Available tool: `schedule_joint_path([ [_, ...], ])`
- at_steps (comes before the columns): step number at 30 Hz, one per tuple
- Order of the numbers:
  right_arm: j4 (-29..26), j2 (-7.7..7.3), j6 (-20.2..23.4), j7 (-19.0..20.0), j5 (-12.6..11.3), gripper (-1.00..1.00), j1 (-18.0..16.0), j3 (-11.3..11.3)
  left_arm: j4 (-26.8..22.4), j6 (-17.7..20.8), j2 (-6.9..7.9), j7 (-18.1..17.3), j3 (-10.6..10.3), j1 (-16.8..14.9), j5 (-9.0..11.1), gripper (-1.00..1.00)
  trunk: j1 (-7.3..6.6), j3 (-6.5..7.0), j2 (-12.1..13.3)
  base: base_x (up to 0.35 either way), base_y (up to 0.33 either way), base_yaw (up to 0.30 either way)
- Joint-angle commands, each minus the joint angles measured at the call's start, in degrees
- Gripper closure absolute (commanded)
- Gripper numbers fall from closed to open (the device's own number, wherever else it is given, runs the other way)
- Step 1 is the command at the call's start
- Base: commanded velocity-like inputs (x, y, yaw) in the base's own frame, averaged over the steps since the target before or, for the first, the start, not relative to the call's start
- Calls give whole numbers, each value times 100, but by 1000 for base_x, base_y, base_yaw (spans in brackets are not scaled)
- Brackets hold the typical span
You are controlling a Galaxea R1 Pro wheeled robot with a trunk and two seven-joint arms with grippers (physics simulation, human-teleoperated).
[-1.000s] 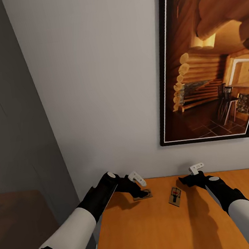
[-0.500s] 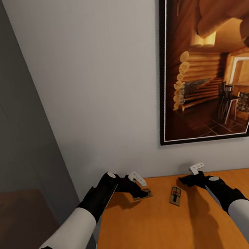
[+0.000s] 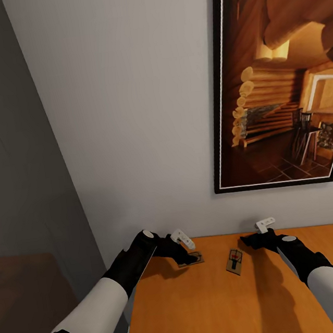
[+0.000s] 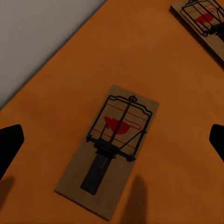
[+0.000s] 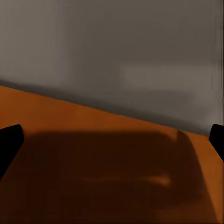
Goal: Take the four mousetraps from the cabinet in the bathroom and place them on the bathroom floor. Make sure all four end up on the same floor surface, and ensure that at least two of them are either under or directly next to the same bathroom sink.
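Mousetraps lie flat on the orange tabletop (image 3: pixel 216 307) of the cabinet, near the wall: one (image 3: pixel 191 260) to the left, directly under the left tool (image 3: pixel 187 251), and another (image 3: pixel 234 261) just right of it, apart from the first. The left wrist view shows the left trap (image 4: pixel 109 148) between that tool's spread fingertips, untouched. The right tool (image 3: pixel 253 239) hovers over bare wood farther right, its fingers also spread and holding nothing. A framed picture (image 3: pixel 276 78) hangs on the wall above.

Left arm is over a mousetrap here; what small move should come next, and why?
Probably lower the left gripper straight down and close. Its jaws stand open either side of the mousetrap, which lies flat on the cabinet top, not yet gripped.
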Motion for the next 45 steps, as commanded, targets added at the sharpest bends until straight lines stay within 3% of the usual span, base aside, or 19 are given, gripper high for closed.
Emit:
schedule_joint_path([
  [1,-13,4,30,51,48,-100,-3,-72,-9,23,-2,-32,5,-4,-42,-100,1,-9,-7,0,0,0],
  [18,-13,-28,30,22,55,-100,-3,-221,-5,23,-21,-24,5,-3,-42,-100,1,-9,-7,0,0,0],
  [20,-13,-69,30,12,53,-100,-3,-334,-4,23,-17,-24,5,-3,-42,-100,1,-9,-7,0,0,0],
  [23,-14,-123,30,-1,62,-100,-3,-689,-2,23,-13,-23,5,-3,-42,-100,1,-9,-7,0,0,0],
  [32,-14,-138,38,-14,87,-100,-3,-843,-1,23,-20,-23,5,-3,-44,-100,1,-9,-7,0,0,0],
  [45,-14,-139,38,-12,90,-100,-3,-844,-1,23,-17,-15,5,-3,-46,-100,287,-242,-528,0,0,0],
])
